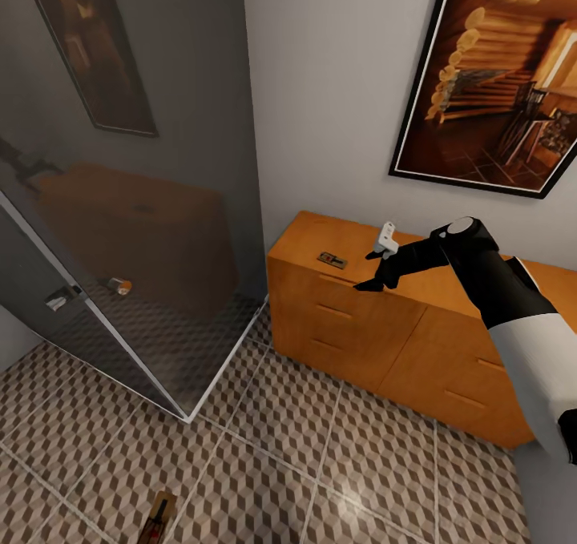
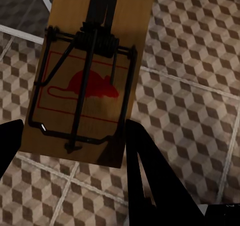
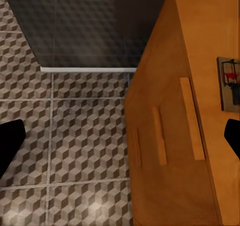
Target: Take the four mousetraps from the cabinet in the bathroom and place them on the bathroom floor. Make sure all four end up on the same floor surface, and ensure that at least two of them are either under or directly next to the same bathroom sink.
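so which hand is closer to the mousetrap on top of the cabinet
Right. The right hand hovers just beside the mousetrap on the cabinet; the left hand is down over the floor.

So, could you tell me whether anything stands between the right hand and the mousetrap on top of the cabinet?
Nothing visible does. The right hand hovers open over the cabinet top, and the mousetrap lies just beyond it on bare wood.
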Tool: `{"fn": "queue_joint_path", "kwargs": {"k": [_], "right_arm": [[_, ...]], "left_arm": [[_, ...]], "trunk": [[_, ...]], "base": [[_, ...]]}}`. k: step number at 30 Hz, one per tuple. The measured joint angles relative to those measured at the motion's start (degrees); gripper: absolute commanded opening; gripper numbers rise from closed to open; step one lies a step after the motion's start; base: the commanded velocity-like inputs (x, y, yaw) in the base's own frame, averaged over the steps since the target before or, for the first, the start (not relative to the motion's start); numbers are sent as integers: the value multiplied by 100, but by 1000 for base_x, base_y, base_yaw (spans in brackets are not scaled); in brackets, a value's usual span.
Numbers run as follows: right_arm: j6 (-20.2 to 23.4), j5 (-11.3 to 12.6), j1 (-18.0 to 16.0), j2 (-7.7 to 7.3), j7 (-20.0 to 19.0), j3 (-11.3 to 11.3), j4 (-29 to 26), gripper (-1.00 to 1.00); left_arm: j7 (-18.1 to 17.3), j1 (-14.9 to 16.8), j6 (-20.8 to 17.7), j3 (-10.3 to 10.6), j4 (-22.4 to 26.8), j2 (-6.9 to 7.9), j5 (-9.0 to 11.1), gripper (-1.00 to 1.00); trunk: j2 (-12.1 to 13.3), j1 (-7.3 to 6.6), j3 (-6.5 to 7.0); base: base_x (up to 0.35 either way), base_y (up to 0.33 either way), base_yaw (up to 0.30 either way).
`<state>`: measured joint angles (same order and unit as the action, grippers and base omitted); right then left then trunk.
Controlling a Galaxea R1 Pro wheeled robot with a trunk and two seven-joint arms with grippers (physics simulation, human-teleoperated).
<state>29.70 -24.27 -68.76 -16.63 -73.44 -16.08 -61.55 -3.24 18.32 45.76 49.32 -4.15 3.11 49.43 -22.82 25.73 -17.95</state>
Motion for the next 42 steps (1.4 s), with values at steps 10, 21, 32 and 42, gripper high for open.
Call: {"fn": "queue_joint_path", "kwargs": {"k": [10,21,32,42], "right_arm": [[1,0,0,5,9,0,5,100],[-6,0,0,5,21,0,206,100],[-40,-17,0,-7,48,15,398,100],[-43,-19,0,-12,208,18,505,100]], "left_arm": [[-4,-7,-282,1,0,0,-5,-100],[-22,-9,-861,2,1,-7,-8,-100],[-7,-122,-913,-3,-6,34,-5,-100],[-7,-368,-915,0,-7,118,-7,-100]], "trunk": [[0,-1,0],[0,2,0],[0,2,0],[0,2,0]], "base": [[296,0,0],[73,0,0],[1,0,0],[1,0,0]]}}
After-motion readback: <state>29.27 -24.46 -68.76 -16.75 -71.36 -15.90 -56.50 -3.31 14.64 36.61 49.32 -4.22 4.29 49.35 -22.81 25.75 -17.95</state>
